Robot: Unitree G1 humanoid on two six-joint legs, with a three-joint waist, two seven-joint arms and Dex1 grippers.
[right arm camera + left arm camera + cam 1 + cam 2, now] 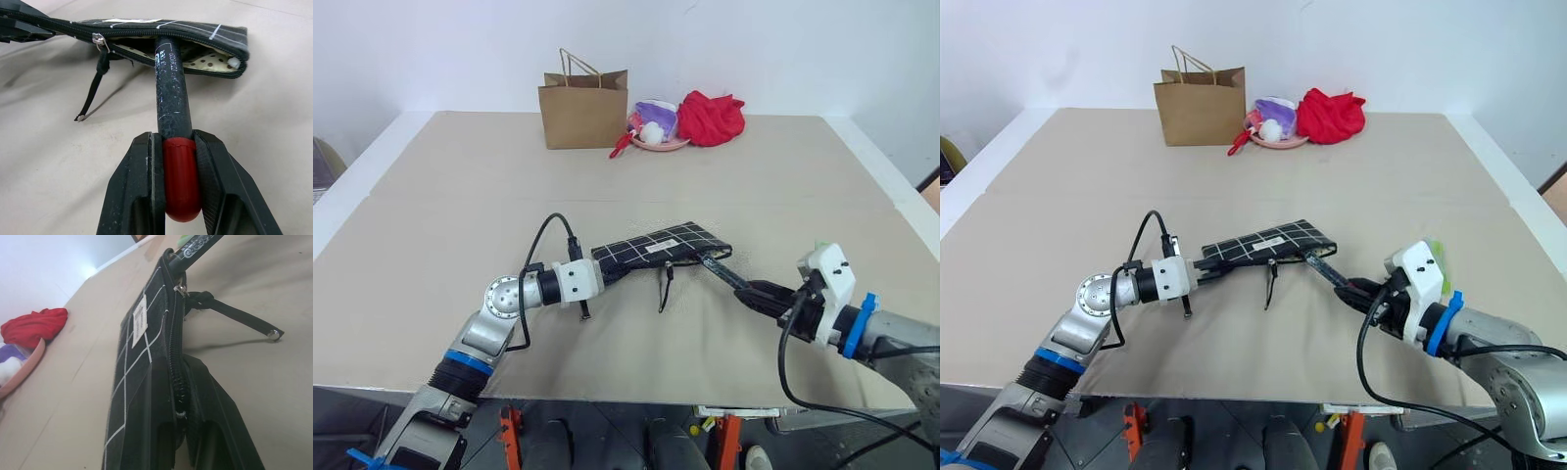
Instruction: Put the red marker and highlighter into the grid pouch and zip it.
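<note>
Marker print unreadable; right gripper pinching the red marker, its tip entering the grid pouch; left gripper clamping the pouch's end at frame centre.

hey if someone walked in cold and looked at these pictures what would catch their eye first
Mid-table, the left gripper holds the grid pouch up by one end while the right gripper, shut on the red marker at its red cap end, pokes the dark barrel into the pouch's open, polka-dot-lined mouth. At the table's far edge stand a brown paper bag and a bright red cloth.
</note>
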